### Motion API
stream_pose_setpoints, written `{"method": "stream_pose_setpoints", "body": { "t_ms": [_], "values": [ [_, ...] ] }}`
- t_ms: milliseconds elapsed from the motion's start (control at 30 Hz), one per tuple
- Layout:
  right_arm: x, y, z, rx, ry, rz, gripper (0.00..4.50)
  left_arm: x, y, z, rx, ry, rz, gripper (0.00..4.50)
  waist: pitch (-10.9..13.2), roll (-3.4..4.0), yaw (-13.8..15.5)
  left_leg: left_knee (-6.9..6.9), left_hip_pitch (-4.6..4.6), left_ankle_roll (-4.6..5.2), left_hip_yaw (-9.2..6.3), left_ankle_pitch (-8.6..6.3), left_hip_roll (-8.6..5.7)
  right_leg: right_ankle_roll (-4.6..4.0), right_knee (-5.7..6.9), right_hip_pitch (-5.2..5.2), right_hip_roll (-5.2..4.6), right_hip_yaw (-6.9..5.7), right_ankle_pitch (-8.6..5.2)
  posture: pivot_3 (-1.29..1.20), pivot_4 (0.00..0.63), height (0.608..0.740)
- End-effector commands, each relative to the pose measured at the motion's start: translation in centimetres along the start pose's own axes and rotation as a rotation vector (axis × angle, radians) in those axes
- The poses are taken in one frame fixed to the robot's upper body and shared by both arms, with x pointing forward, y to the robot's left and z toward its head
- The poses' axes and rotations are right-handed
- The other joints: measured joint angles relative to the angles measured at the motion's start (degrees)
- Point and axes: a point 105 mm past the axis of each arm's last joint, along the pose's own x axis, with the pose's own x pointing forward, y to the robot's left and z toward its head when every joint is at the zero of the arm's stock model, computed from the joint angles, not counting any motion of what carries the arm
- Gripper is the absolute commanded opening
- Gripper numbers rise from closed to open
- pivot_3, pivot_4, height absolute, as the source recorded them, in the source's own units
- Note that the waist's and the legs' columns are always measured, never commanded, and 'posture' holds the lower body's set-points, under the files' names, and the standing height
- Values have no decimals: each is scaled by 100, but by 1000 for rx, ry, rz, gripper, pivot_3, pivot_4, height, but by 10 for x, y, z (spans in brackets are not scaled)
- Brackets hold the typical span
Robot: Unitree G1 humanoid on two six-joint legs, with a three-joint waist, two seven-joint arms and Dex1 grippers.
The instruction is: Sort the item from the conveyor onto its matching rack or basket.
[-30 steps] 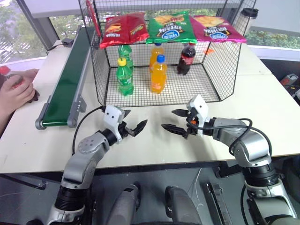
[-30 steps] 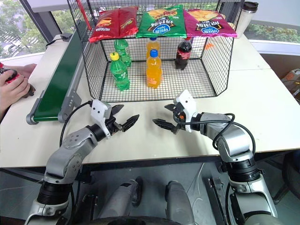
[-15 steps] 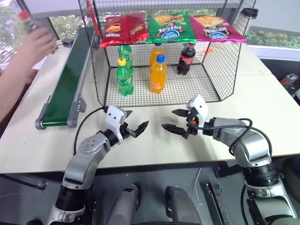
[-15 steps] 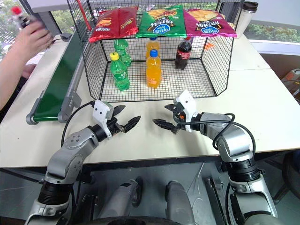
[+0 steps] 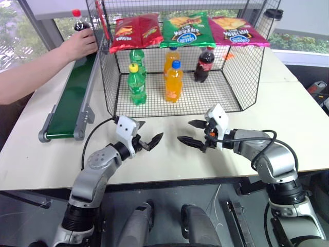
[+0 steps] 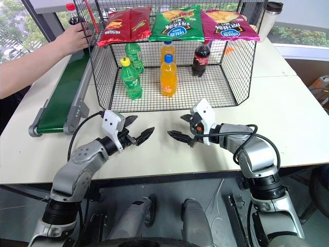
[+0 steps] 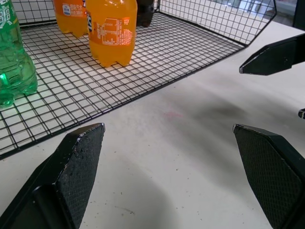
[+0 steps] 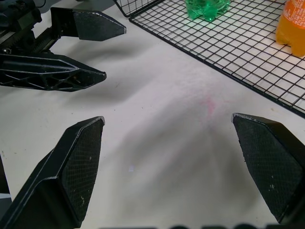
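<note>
A person's hand [image 5: 78, 45] grips the cola bottle [image 5: 79, 22] with the red cap at the far end of the dark green conveyor [image 5: 72, 95]; I cannot tell whether it rests on the belt. The black wire basket [image 5: 242, 69] stands right of the belt. Both grippers hover over the table in front of the basket, tips facing each other. My left gripper [image 5: 148, 132] is open and holds nothing; so is my right gripper [image 5: 184, 130]. The left wrist view shows my left gripper [image 7: 169, 138] wide apart over bare table, as the right wrist view does for my right gripper [image 8: 167, 129].
Inside the basket stand green bottles [image 5: 136, 85], orange bottles [image 5: 174, 81] and a cola bottle [image 5: 204, 65]. Three chip bags [image 5: 136, 32] lie on its upper shelf. A lidded cup [image 5: 271, 20] stands behind the basket at the right. The person's forearm reaches in from the left.
The person's hand lifted the cola bottle from the table's left side and carried it to the far end of the conveyor. Neither gripper has moved.
</note>
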Motion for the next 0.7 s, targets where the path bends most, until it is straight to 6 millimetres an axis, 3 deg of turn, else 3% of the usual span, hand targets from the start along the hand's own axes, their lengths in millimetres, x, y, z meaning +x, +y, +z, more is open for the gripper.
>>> {"method": "stream_pose_setpoints", "body": {
  "t_ms": [33, 200, 367, 500, 567, 700],
  "values": [
    [-3, 10, 19, -58, -49, 47, 4428, -3, -2, 22, 54, -59, -18, 4500, 0, 0, -1, 0, 0, 0, 0, 0, 0, 0, 0, 0, 0, 0, 0, 0, 150, 738],
    [-3, 17, 28, -94, -73, 93, 4428, -16, -5, 48, 126, -95, -43, 4500, 0, 0, -5, -1, 0, 0, -1, 0, 0, 0, 0, 0, 0, 0, 0, 0, 150, 738],
    [-3, 27, 41, -148, -96, 149, 4428, -42, 9, 68, 199, -94, 18, 4500, 0, 0, -19, -5, 2, 0, -2, 0, 1, 0, 0, -1, 1, -1, 0, 0, 150, 738],
    [-1, 34, 56, -180, -137, 193, 4428, -74, 49, 78, 192, -70, 202, 4500, 0, 0, -22, -7, 2, 0, -2, 0, 2, 0, 1, -4, 2, -1, -1, 0, 150, 738],
    [1, 35, 60, -186, -148, 206, 4428, -94, 79, 77, 132, -67, 343, 4500, 0, 0, -19, -8, 2, 0, -3, 0, 3, 0, 1, -5, 3, -1, -1, 0, 150, 738],
    [5, 36, 63, -191, -154, 217, 4428, -118, 107, 70, 59, -73, 492, 4500, 0, -1, 8, -8, 1, -1, -4, 0, 2, 0, -1, -4, 1, -2, 0, 0, 150, 738]
  ]
}}
